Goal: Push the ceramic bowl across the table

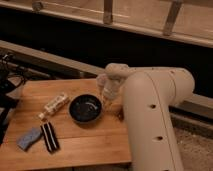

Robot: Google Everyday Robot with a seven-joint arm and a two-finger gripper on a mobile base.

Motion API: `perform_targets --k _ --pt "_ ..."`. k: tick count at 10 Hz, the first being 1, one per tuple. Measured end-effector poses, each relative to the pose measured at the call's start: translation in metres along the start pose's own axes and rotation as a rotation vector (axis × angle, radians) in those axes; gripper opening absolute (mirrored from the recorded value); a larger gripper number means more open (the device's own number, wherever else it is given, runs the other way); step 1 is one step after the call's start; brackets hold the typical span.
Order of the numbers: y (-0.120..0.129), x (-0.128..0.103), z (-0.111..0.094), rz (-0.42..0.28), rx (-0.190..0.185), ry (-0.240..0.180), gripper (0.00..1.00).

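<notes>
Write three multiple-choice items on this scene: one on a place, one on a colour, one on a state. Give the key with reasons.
1. Where is the tool relative to the round black ceramic bowl?
A. at its right rim
B. far to its left
C. under the table

2. What colour is the soft sponge at the near left of the light-brown wooden table?
A. red
B. blue
C. green

3. How does the bowl stand?
A. upside down
B. on its side
C. upright, opening up

Key: A, the arm's end sits just right of the bowl; B, the sponge looks blue; C, the bowl's inside shows.
</notes>
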Motion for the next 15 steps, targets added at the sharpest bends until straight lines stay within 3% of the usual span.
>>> perform_targets --k 3,6,10,13,15 --pt "0.033 0.002 0.005 -0.036 0.006 0.016 0.00" --pt "0.033 0.009 0.005 -0.057 0.014 0.030 0.00" --pt "0.077 0.010 0.010 -0.116 0.019 0.056 0.00" --pt "0.081 0.017 0.012 -0.138 0.028 0.067 0.00" --pt "0.104 0.019 0.016 -0.165 0.034 0.076 0.00"
